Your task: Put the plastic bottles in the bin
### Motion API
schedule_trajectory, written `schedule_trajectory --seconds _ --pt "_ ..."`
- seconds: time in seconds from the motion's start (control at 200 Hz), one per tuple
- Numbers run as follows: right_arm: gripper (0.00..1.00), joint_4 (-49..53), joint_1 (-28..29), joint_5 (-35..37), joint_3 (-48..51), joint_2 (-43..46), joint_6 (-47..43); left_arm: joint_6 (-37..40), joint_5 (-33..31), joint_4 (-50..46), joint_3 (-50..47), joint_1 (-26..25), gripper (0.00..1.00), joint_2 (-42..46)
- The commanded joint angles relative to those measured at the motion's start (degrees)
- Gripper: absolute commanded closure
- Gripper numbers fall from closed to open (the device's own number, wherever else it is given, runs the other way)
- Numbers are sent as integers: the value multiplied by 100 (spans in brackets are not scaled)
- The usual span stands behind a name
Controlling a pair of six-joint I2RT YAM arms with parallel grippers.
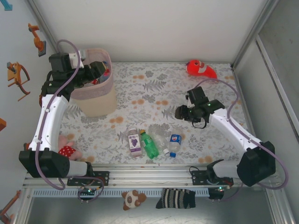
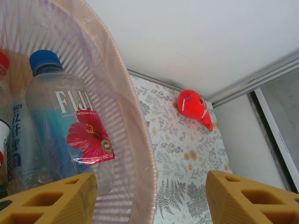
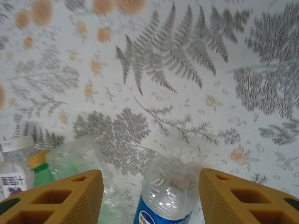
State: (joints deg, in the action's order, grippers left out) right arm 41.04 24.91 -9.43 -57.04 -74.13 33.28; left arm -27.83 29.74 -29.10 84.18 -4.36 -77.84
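A few plastic bottles (image 1: 149,145) lie in the lower middle of the top view, and the bin (image 1: 98,103) in the upper left has more inside (a blue-capped Fiji bottle (image 2: 70,135) leans on its mesh wall). The left gripper (image 2: 152,196) hangs over the bin's rim, fingers apart and holding nothing. The right gripper (image 3: 152,179) hangs above a blue-label bottle (image 3: 163,203), fingers apart, the bottle showing between them.

Top camera overlooked the whole surface (image 1: 154,88) from behind; left wrist camera, close at the bin (image 2: 128,130), shared the fish plush (image 2: 192,106) with it; right wrist faced down closely.
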Motion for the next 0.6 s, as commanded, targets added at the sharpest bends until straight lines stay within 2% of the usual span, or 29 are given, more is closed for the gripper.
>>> schedule_trajectory --seconds 0.0,0.215,0.381,0.596 --pt "42 -182 30 -285 505 118 487 -102 133 194 -81 23 38 195" --pt "32 -1098 35 -851 1452 240 956 -152 160 291 -174 27 38 198" --pt "22 -1250 37 -789 1681 138 954 -164 173 326 -173 23 38 190" --pt "20 -1673 37 -847 1814 -314 970 -196 222 436 -215 23 38 180"
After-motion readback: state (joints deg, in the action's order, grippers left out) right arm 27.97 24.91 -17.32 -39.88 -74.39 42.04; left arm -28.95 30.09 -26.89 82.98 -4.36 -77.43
